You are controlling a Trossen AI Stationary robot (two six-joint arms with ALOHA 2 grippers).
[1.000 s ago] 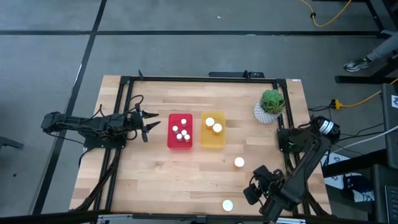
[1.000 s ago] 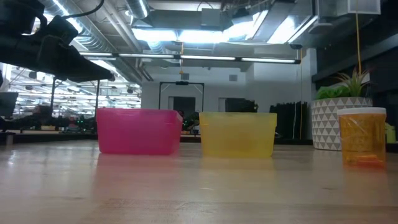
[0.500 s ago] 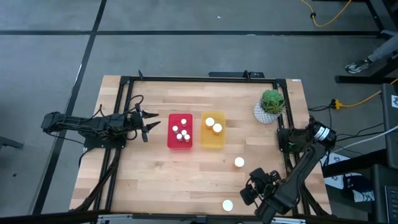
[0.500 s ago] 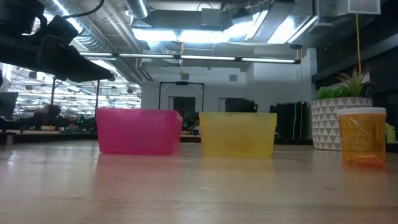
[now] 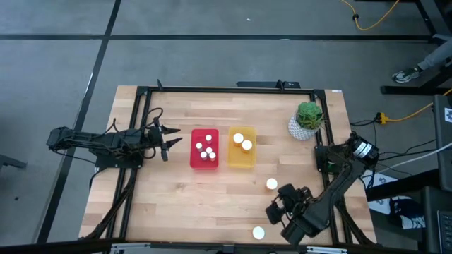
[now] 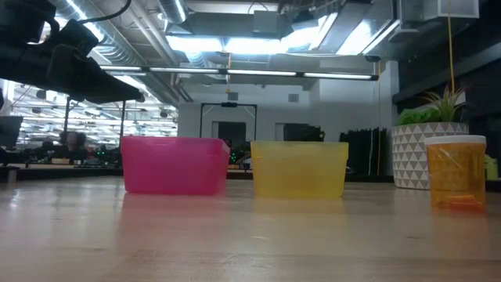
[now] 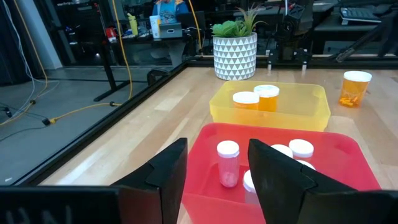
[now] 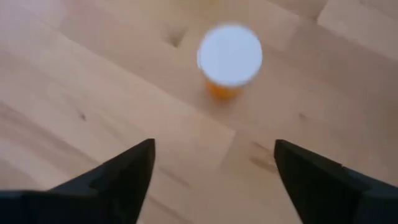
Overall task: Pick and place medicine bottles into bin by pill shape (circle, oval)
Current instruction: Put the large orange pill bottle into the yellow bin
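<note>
On my table (image 5: 176, 204) I count two bins: one red bin (image 5: 193, 164) and one yellow bin (image 5: 241, 162), side by side near the centre. In the red bin I see five bottles with white caps (image 5: 205, 150). In the yellow bin I see two wider bottles (image 5: 243, 142) with orange bodies. Two more orange bottles stand loose on the wood, one (image 5: 271, 184) at about four o'clock from the centre and one (image 5: 258, 232) at about five o'clock, near the edge. That makes nine bottles. There is one potted plant (image 5: 307, 118) at about two o'clock. I have two arms, one at nine o'clock and one at five o'clock.
</note>
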